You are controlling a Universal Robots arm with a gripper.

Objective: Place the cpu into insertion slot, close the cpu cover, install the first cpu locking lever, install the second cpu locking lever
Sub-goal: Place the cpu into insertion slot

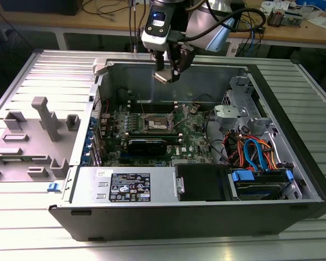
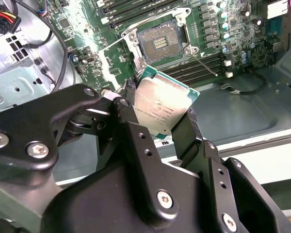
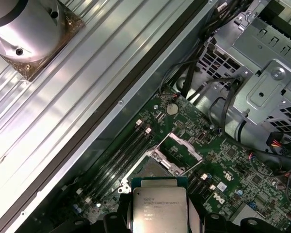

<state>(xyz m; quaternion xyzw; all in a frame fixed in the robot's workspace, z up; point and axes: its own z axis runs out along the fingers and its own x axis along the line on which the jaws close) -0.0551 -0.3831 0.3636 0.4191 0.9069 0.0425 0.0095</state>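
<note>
Cpu [image 2: 161, 108] gripped in jaws above insertion slot [image 2: 160, 42].

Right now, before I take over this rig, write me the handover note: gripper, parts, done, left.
Gripper: shut on the cpu, holding it in the air inside the open computer case, above the motherboard.
Insertion slot: empty, with its contact field exposed.
Cpu cover: swung open beside the slot.
Done: the cpu is in the grip, over the board.
Left: the cpu is not seated, the cover is not closed, and the locking levers are not installed.
</note>
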